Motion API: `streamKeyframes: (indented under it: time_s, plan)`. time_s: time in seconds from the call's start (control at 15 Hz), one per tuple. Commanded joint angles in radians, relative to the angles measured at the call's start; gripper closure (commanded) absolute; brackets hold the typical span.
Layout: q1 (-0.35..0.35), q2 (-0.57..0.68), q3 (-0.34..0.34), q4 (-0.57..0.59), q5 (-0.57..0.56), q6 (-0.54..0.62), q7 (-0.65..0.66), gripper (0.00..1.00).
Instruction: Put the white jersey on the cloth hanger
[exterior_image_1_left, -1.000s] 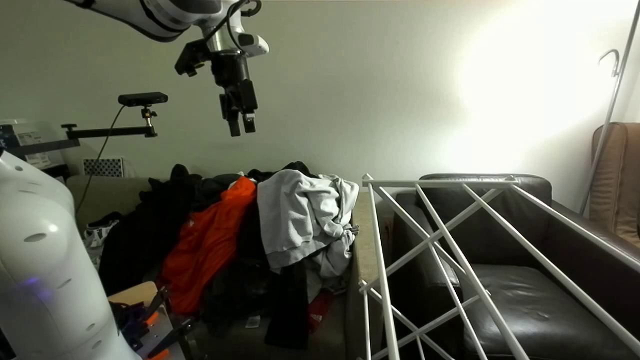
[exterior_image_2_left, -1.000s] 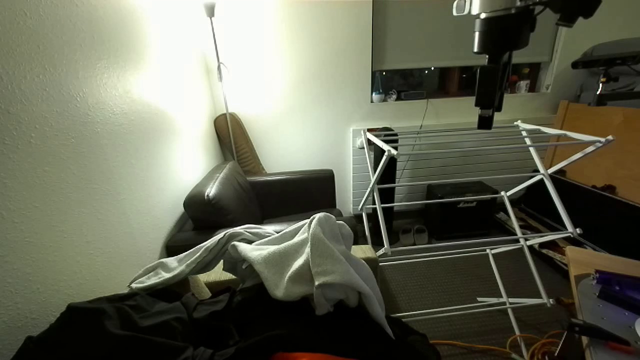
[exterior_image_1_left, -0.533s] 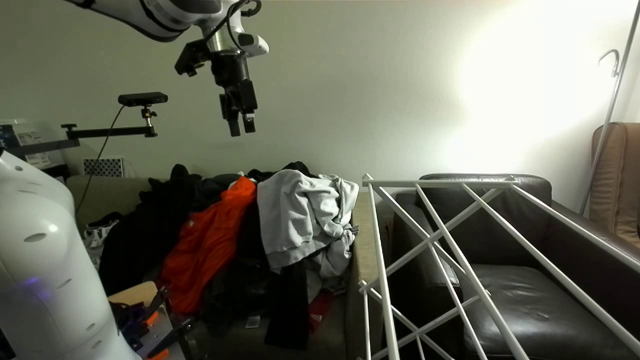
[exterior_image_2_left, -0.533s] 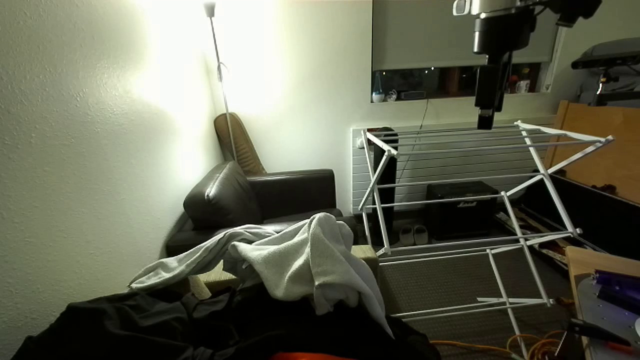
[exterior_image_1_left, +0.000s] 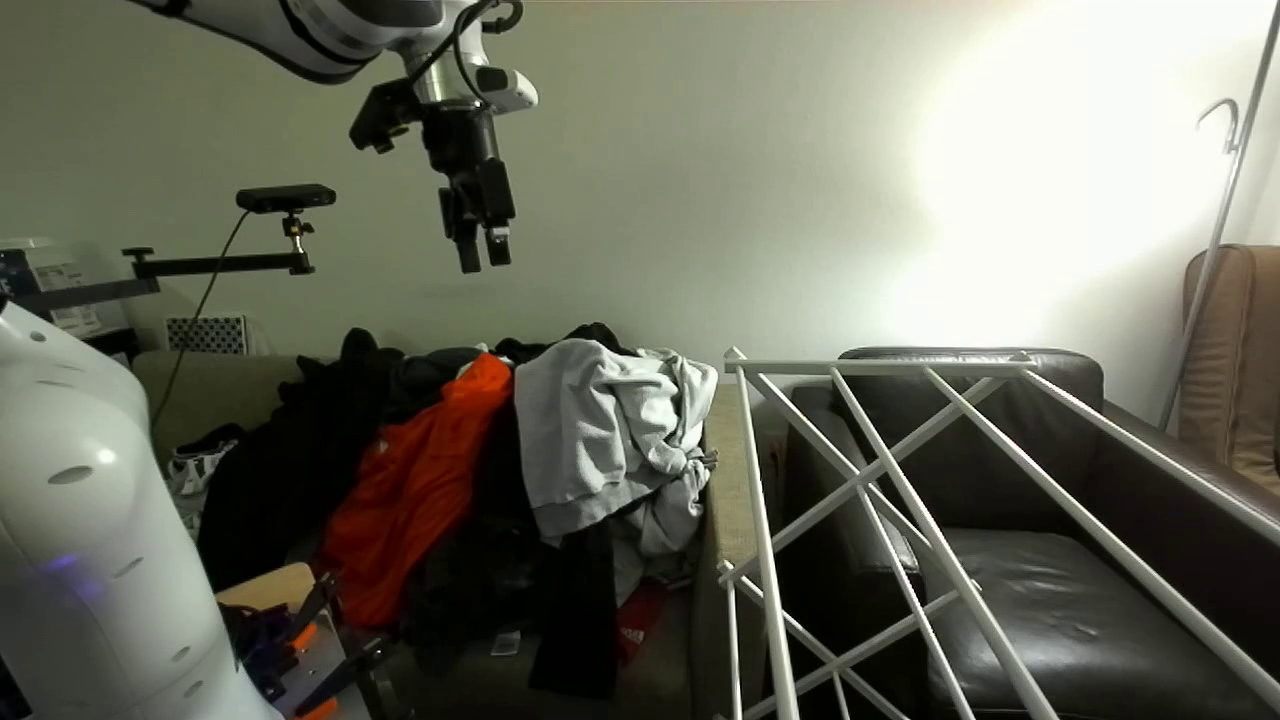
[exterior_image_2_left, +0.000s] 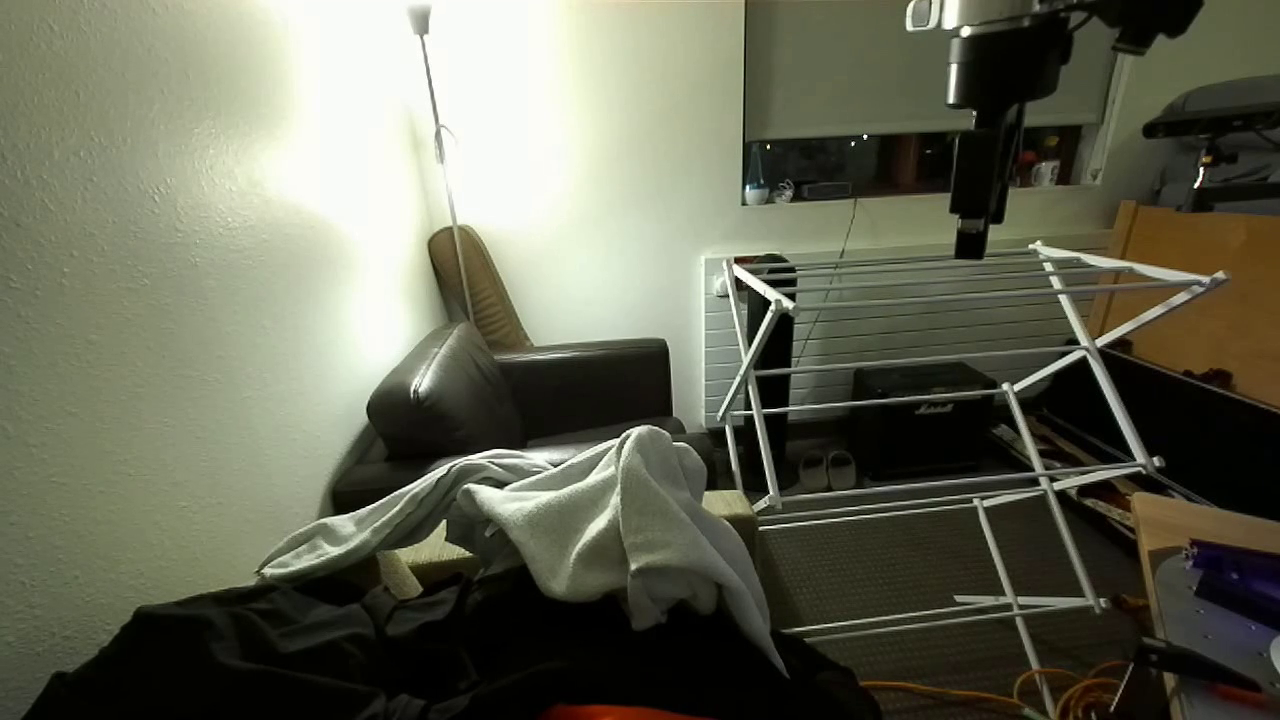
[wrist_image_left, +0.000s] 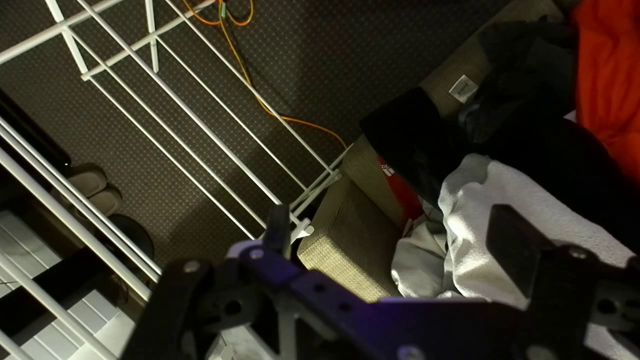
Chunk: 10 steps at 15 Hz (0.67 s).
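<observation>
In an exterior view, the gripper (exterior_image_1_left: 484, 263) hangs upper left of centre, its fingers (exterior_image_1_left: 469, 256) wide apart; the white jersey (exterior_image_1_left: 595, 440) lies mid-frame over black clothes (exterior_image_1_left: 580, 630), just left of the cloth hanger (exterior_image_1_left: 866, 480).

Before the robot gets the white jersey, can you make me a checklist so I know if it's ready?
1. Gripper open: ok. Its jaws stand apart with nothing between them.
2. Gripper down at the white jersey: not ok. It hangs well above.
3. Top of the white jersey uncovered: ok. No other clothes lie over it.
4. The white jersey loose from the black clothes: cannot tell. It rests partly on them, and its underside is hidden.
5. Orange garment kept apart: ok. The wrist view shows black clothes between it and the white jersey.
6. Cloth hanger set up: ok. It stands unfolded.
</observation>
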<state>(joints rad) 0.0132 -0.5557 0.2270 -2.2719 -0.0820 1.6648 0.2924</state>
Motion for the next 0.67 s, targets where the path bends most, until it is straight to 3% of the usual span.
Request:
streamKeyframes:
  time_s: [0.0, 0.6]
  plan:
    - [0.019, 0.004, -0.015, 0.003, -0.008, -0.004, 0.008, 0.00]
    - [0.028, 0.018, -0.014, 0.003, -0.002, 0.015, 0.005, 0.00]
